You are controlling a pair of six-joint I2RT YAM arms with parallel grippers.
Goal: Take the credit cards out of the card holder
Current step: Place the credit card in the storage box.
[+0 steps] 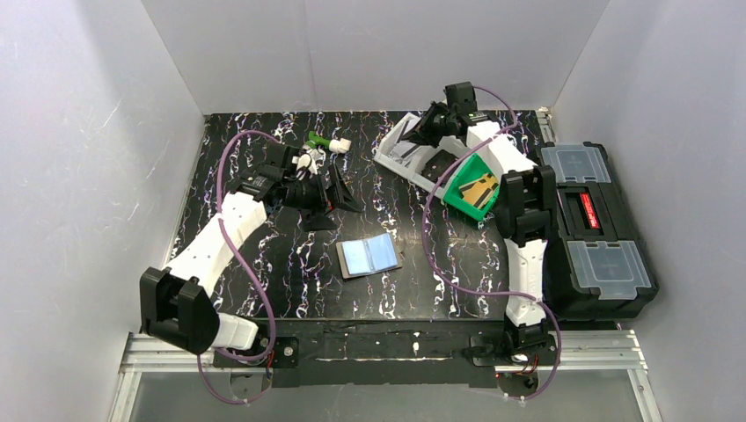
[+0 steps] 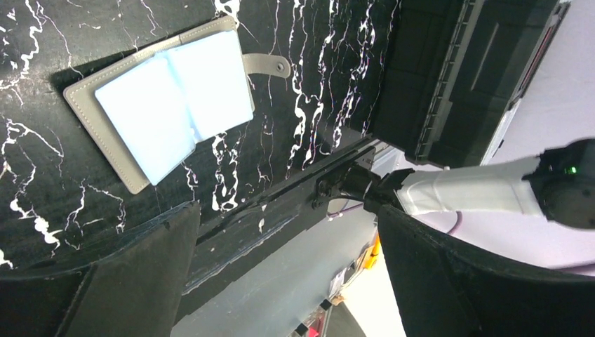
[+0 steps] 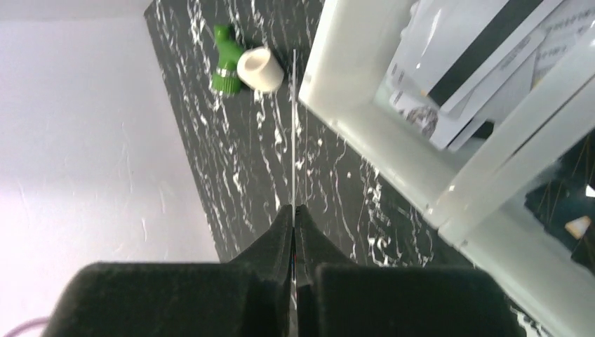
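Note:
The card holder (image 1: 368,257) lies open on the black marbled table, its silvery-blue sleeves facing up; it also shows in the left wrist view (image 2: 168,105) with its snap tab out to the side. My right gripper (image 1: 422,129) is at the back, beside the white bin (image 1: 398,163), and is shut on a thin card (image 3: 293,126) seen edge-on between the fingertips (image 3: 294,210); its colour does not show. Several cards (image 3: 477,56) lie in the white bin (image 3: 365,133). My left gripper (image 1: 339,189) is open and empty (image 2: 288,281), above and left of the holder.
A green bin (image 1: 475,189) with a yellow-and-black item stands next to the white bin. A black toolbox (image 1: 598,229) fills the right edge. A green and white fitting (image 1: 327,141) (image 3: 238,67) lies at the back centre. White walls enclose the table.

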